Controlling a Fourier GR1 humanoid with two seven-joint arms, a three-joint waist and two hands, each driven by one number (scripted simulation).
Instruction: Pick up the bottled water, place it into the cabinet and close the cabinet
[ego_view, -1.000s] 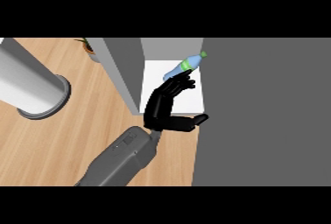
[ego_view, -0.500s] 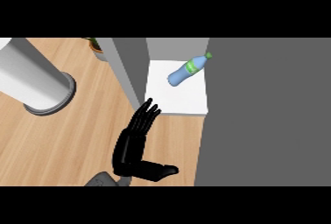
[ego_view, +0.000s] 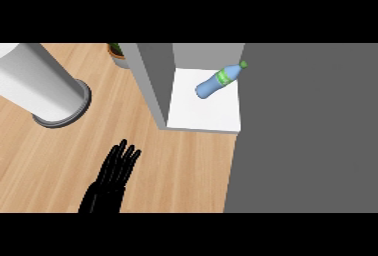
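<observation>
The light brown wooden floor (ego_view: 59, 160) filled the left and middle of the view, its grain running in long pale stripes. At the upper left stood a big white round post on a grey ring base (ego_view: 46, 95), and behind it, at the top edge, a small green plant in a pot (ego_view: 116, 52) peeked out. A tall grey cabinet wall (ego_view: 151, 80) rose from the floor, and beside it lay the white flat shelf floor of the cabinet (ego_view: 203, 112). A wide dark grey panel (ego_view: 306, 130) covered the whole right side. The clear blue plastic water bottle with a green label and green cap (ego_view: 219, 81) lay tilted on the white shelf, its cap pointing up and to the right, touching the dark grey panel's edge. Nothing held it. One black hand (ego_view: 111, 182) showed low on the left over the wood, well apart from the bottle; I could not tell which hand it was. Its fingers were straight and close together, pointing up, and they held nothing. Half a second before, this hand was nearer the cabinet's corner; it had since pulled back down and to the left, and the bottle had stayed in its place
</observation>
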